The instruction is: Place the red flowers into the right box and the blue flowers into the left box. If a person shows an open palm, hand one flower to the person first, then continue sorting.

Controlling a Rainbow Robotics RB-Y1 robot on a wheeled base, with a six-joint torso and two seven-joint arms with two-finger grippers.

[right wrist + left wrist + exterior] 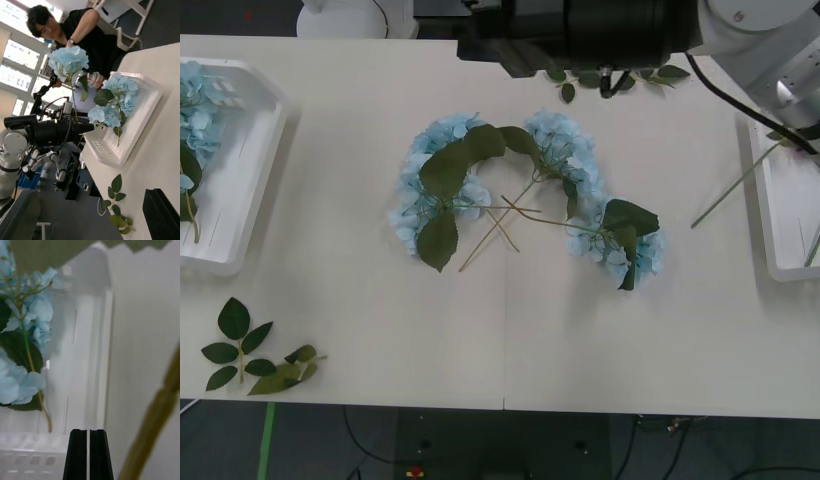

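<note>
Pinching at the left gripper (88, 453): your two black fingers are pressing flat together with only a hairline between them. No stem is showing at the tips, so I cannot tell whether they are clamping anything.
Beside the fingers: a thick blurred stem (159, 416) is slanting past, close to the lens.
Raised flower: in the right wrist view one blue flower (68, 60) is standing head-up over your left arm (48, 131), its long axis upright, its stem running down to that arm.
Person's hand (71, 42): it is well behind that head, so no handover is showing.
Left box (107, 352): it is lying straight ahead of the left gripper and holding blue flowers (15, 382).
Right gripper (92, 198): it is moving high over the table with its fingers spread, facing the left box.
Mid-table: three more blue heads (430, 170) are lying between the boxes, with the right box (785, 268) well apart.
</note>
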